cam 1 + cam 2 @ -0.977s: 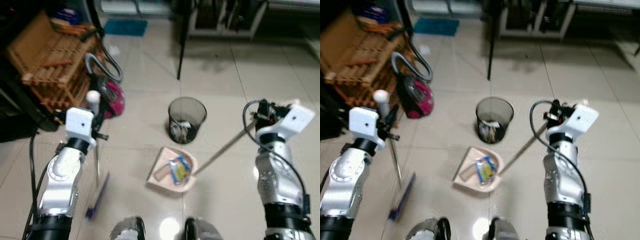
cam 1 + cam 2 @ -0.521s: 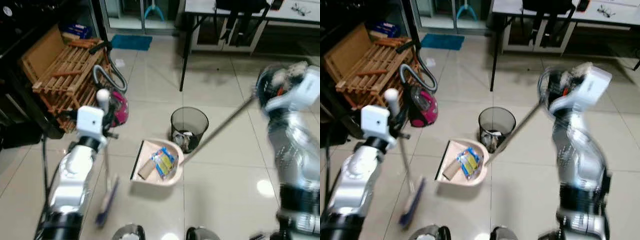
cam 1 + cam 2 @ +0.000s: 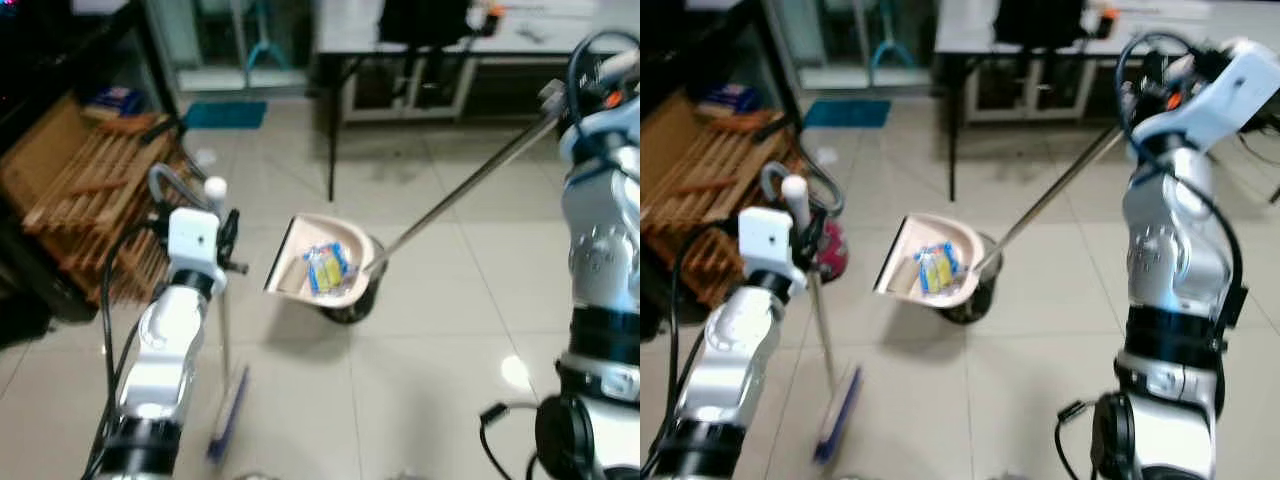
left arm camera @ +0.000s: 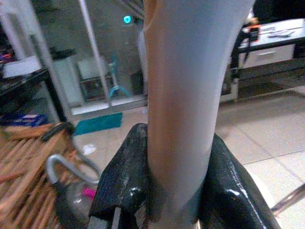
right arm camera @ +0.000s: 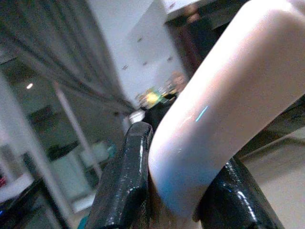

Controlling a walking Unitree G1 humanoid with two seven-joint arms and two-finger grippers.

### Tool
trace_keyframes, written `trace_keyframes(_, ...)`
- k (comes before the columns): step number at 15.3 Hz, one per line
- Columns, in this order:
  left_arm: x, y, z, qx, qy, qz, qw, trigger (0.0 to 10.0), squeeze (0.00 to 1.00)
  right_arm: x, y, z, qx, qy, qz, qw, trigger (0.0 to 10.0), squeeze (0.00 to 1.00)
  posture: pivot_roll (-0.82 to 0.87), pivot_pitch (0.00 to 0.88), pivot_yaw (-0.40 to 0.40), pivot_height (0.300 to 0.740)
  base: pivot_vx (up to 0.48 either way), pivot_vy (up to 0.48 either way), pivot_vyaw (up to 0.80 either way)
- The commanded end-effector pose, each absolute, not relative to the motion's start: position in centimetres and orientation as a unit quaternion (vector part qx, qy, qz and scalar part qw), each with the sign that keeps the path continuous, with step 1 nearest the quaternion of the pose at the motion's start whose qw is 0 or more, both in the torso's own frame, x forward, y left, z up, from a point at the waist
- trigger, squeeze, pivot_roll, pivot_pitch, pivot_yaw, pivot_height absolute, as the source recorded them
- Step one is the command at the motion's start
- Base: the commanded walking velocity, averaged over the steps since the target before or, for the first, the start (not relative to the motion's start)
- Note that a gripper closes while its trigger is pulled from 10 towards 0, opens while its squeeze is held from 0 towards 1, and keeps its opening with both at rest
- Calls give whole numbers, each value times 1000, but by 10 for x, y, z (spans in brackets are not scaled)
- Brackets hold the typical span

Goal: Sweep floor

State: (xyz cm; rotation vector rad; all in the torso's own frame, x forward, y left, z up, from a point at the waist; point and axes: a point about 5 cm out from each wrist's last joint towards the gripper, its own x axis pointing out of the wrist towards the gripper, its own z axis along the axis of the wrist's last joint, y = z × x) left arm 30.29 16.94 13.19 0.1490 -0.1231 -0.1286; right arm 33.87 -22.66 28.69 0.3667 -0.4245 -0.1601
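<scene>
Left eye view gives you the clearest read: your right gripper (image 3: 590,85) is raised high at the right of the scene, and the dustpan (image 3: 322,272) hangs from it on a long metal handle (image 3: 460,193). That handle slopes down and to the robot's left, from the gripper to the pan's back edge, so the pan sits well below and left of the hand, lifted off the tiled floor (image 3: 440,340). The pan is tilted, with its open mouth facing left and away from the handle, and the yellow-and-blue wrappers (image 3: 326,268) lie inside it. It hovers directly above the dark mesh bin (image 3: 345,305), which shows just under its rim. In the right wrist view you see the two black fingers (image 5: 125,183) clamped tight on the pale grip of the dustpan handle.

Your left gripper (image 3: 222,240) holds the broom (image 3: 224,350) near the top of its stick. The stick runs nearly upright, leaning slightly, with the white knob above the hand and the blue bristle head resting on the floor below it. The left wrist view shows the fingers (image 4: 121,179) closed around the grey stick.

A wooden rack (image 3: 80,195) and a vacuum hose (image 3: 165,185) stand at the left.
</scene>
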Motion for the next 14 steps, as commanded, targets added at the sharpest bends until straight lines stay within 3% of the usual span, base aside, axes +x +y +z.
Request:
trace_keyframes(1,306,166,141,80,-78,-67,991,10000,0,337,-233,295,190,-231,-96,949,10000,0,-44,2,48,740,371,0,0)
trace_keyframes(14,305,166,140,86,-75,-67,991,10000,0,342,-248,292,179,-233,-138,946,10000,0,-35,0,37,740,386,0,0)
